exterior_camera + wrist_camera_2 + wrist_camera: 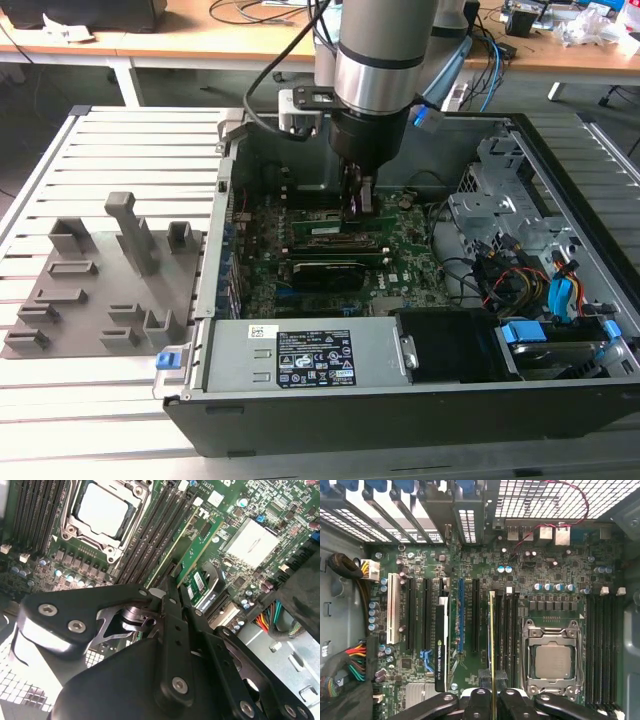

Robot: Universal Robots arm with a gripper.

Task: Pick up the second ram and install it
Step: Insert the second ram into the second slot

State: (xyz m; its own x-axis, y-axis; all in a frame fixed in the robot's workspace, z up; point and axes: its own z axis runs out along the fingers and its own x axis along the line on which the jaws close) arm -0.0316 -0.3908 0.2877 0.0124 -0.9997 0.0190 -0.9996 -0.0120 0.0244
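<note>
tool (492, 696) clamped on second ram (492, 640)

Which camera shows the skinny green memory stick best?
The second wrist view: the second ram shows its broad green face, held in the gripper. The first wrist view shows it edge-on, a thin line. In the exterior view I can just pick it out.

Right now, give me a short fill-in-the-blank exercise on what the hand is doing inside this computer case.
1. The hand is shut on the edge of the ____, a thin green stick.
2. In the first wrist view the second ram stands in line with the long black ____ beside the processor socket.
3. In the exterior view the arm reaches down into the open ____.
4. The grey fixture with upright pegs lies on the exterior view's ____ of the computer case.

Missing words: second ram; memory slots; computer case; left
</note>
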